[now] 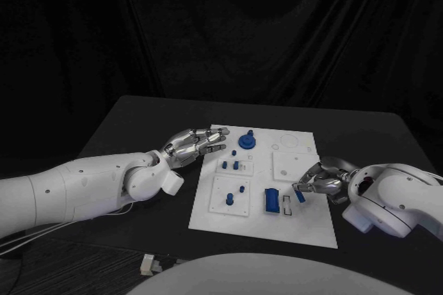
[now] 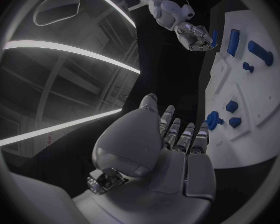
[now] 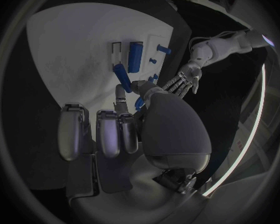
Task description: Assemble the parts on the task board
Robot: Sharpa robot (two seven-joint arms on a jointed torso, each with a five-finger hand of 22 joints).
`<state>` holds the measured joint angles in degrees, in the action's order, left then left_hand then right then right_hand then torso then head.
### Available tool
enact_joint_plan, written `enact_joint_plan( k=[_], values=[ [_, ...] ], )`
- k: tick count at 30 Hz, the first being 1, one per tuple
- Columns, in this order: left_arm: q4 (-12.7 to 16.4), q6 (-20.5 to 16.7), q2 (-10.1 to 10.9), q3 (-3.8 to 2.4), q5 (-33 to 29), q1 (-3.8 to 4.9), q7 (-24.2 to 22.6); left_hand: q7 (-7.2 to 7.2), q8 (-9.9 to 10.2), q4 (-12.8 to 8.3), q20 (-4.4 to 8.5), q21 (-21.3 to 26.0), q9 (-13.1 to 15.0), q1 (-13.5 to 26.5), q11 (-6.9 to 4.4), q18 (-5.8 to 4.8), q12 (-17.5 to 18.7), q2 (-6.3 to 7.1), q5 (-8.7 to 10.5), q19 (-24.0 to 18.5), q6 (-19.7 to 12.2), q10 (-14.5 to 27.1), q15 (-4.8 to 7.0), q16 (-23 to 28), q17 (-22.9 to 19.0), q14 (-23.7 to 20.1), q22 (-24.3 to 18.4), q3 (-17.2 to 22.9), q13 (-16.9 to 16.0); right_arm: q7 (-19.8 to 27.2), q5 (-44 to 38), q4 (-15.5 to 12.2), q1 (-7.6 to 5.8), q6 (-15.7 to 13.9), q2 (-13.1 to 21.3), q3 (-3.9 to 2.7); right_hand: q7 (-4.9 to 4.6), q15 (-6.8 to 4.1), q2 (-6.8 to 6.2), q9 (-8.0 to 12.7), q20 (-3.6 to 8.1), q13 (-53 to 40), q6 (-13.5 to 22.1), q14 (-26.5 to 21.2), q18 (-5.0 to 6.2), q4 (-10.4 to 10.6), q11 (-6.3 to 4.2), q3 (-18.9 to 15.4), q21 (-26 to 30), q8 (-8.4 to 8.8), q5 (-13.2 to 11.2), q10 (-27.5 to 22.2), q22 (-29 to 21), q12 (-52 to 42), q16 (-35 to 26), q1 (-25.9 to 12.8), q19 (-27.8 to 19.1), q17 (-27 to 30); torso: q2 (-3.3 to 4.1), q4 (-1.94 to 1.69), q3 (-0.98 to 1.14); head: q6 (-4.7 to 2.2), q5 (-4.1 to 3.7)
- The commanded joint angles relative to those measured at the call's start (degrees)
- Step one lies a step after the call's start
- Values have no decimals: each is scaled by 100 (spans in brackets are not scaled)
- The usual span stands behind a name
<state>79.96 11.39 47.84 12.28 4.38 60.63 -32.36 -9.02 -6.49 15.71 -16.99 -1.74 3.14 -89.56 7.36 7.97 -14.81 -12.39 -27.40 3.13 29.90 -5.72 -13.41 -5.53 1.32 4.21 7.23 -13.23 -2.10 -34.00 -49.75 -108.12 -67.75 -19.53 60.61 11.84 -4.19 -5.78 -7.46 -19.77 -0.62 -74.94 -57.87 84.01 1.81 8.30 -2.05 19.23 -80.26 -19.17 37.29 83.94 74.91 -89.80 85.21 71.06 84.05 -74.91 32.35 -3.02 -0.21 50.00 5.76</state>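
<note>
The right robot hand (image 1: 319, 182) is pinching a small blue bar-shaped plastic part (image 3: 120, 74) between the thumb and a finger, while its other fingers are staying curled in. It is hovering at the right edge of the white flat task board (image 1: 309, 228), just beside the narrow rectangular slot (image 1: 288, 206). I judge that it is holding the part there because this slot is the seat for it. In the right wrist view the long axis of the held part is lying tilted, and its free end is pointing toward the slot and the upright blue rectangular block (image 1: 271, 200) next to it. Whether the part is already lined up with the slot, I cannot tell.

The left robot hand (image 1: 194, 143) is holding nothing. Its fingers are apart and are reaching out over the left edge of the board, probably waiting or steadying; contact with the board I cannot confirm. Near its fingertips a round blue knob-like part (image 1: 246, 141) is standing in the board. Small blue pegs (image 1: 234, 162) are standing in the middle plates. The board is lying on the black bench (image 1: 138, 122).
</note>
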Motion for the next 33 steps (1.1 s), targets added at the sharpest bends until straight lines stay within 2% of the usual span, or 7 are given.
enact_joint_plan(
  k=[1, 5, 9, 26, 33],
  values=[
    [13, 65, -4, -6, -9, -8, -55, -13, -29, 6, 10, -34, 6, -68, 56, -106, -24, -10, -22, 38, 40, -2, -45, -25, 8, 15, 2, 27, -8, -31, 1405, 44, 25, -805, -35, 0, 203, -1, -12, -24, 4, -1506, -232, 355, 69, -16, -21, 52, 34, 31, -16, 606, 1179, -20, -21, -86, 185, -113, 1, -8, 0, 0, -9],
    [15, 66, -2, -6, -9, -8, -55, -13, -29, 6, 10, -34, 6, -68, 56, -106, -24, -10, -22, 38, 40, -2, -45, -25, 8, 15, 2, 27, -8, -22, 1630, 84, 105, -1057, -85, 1, 199, 1, -20, -32, 1, -1506, -212, 349, 76, -45, -17, 85, 63, 38, -62, 606, 1169, -20, -34, -113, 172, -81, 1, -14, -3, 0, -12],
    [14, 69, -6, -6, -9, -8, -54, -13, -29, 6, 10, -34, 6, -68, 56, -106, -24, -10, -22, 38, 40, -2, -45, -25, 8, 15, 2, 27, -8, -21, 1708, 109, 178, -1183, -128, 1, 194, 5, -24, -44, -2, -1506, -197, 347, 80, -74, -13, 115, 84, 39, -130, 606, 1162, -20, -39, -147, 163, -73, 5, -13, -2, 0, -25],
    [10, 78, -3, -6, -9, -10, -49, -13, -29, 6, 10, -34, 6, -68, 56, -106, -24, -10, -22, 38, 40, -2, -45, -25, 8, 15, 2, 27, -8, -30, 1491, 116, 420, -1388, -192, 2, 188, 9, -30, -73, -7, -1506, -167, 343, 88, -161, -8, 176, 116, 34, -247, 606, 1152, -20, -51, -182, 148, -47, 2, 4, -1, 0, 25],
    [6, 81, 2, -6, -9, -11, -46, -18, -27, 4, 10, -34, 4, -72, 60, -111, -17, -6, -21, 38, 31, 0, -45, -20, 7, 12, -2, 30, -7, -26, 1461, 93, 489, -1481, -225, 2, 183, 11, -30, -80, -9, -1506, -152, 337, 94, -175, -6, 185, 142, 35, -283, 606, 1143, -20, -63, -204, 137, -17, 0, 0, -1, 0, 13]
  ],
)
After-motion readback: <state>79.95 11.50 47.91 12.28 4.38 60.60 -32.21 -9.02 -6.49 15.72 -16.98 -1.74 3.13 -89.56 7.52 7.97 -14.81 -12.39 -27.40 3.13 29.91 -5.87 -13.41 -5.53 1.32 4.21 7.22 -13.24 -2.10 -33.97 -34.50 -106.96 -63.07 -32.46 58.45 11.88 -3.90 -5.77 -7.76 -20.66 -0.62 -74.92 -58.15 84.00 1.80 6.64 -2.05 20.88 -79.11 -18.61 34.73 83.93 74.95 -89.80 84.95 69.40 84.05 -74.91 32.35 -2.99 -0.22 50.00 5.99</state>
